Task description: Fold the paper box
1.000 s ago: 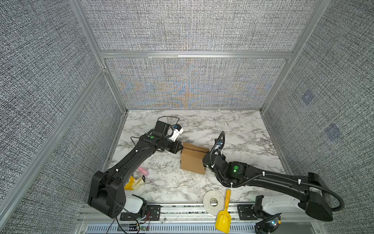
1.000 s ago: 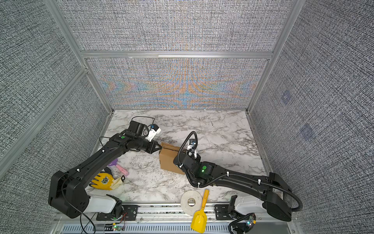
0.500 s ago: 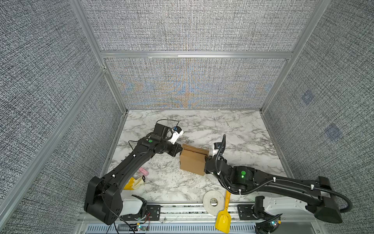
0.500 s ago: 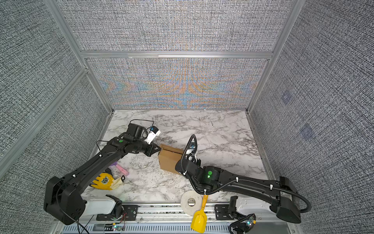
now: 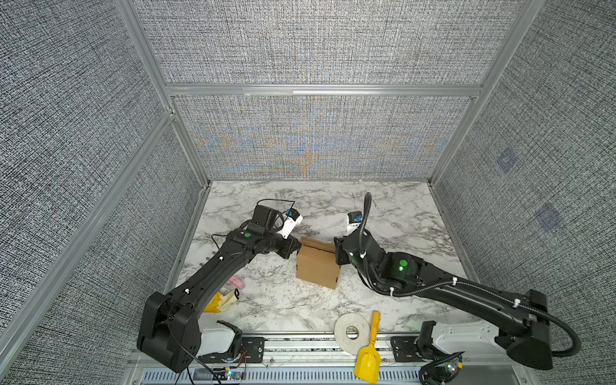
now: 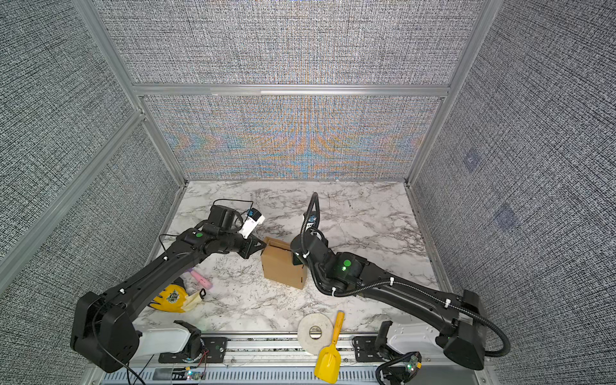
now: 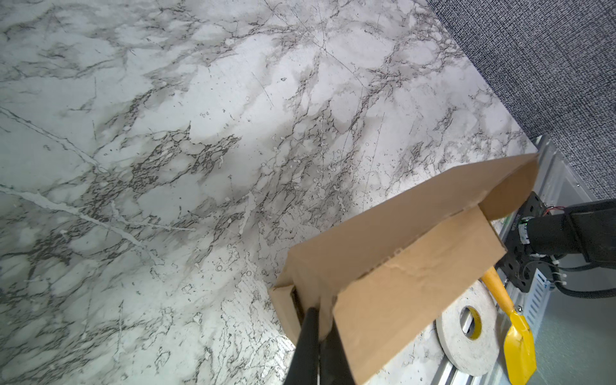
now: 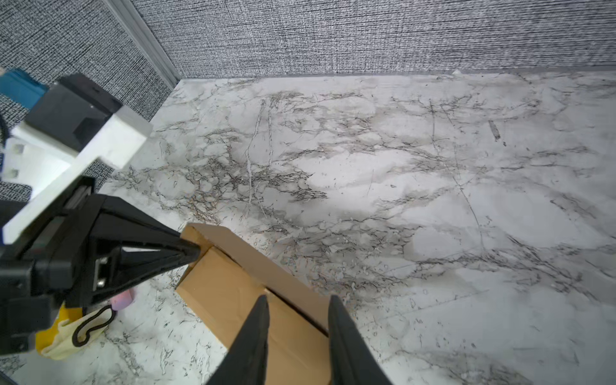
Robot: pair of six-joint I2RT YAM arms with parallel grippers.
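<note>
Your right pincer [image 8: 298, 300] has let go since a second ago. Its fingers, then closed at the right end of the box [image 5: 318, 266], now stand apart and straddle that end without pinching it. Both arms have shifted a little, while the box has kept its place.

Nearest you, at the near edge of the surface [image 5: 400, 213], a white tape roll [image 5: 352, 333] lies flat. A yellow scoop [image 5: 368, 358] is just beside it, its blade out over the rail. Toward the near left corner lie a yellow glove [image 5: 221, 301] and, just past it, a small pink piece [image 5: 237, 283].

About the middle of the surface sits the box. It is brown cardboard with a top panel folded over it, and its far wall stands up past that panel. Your left pincer [image 7: 318, 316] is clenched on a flap at the box's far left corner; the right wrist view shows its tip [image 8: 196, 248] right on that corner.
</note>
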